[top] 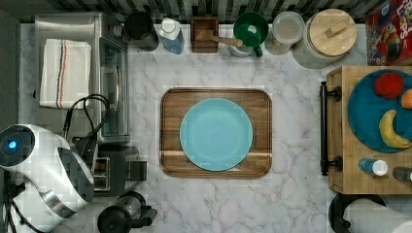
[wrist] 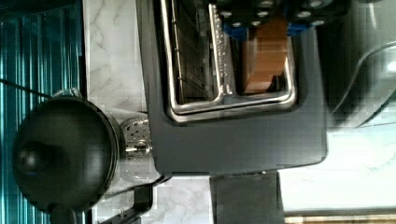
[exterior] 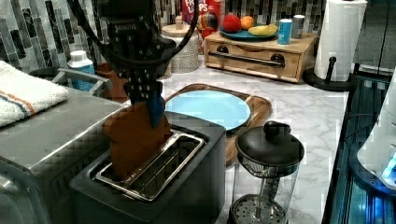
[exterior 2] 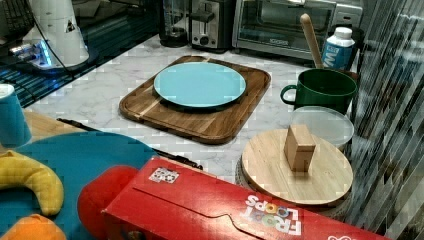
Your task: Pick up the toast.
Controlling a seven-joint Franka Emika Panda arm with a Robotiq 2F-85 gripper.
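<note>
Gripper (exterior: pixel 150 108) fingers pinch the toast's (exterior: pixel 135 140) top edge; one slice stands tilted, half out of the toaster (exterior: pixel 187 186). Its lower part is hidden inside one of two slots. One blue plate (top: pixel 216 134) sits on one wooden tray (top: pixel 170 102) nearby.

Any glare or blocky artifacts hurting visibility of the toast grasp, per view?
Left view: the toast in the toaster reads fine, with blocky compression along its edges. Wrist view: the toast is dim between blue fingers, with bright glare on the chrome slot frame. Top view: blocky artifacts around the arm.
</note>
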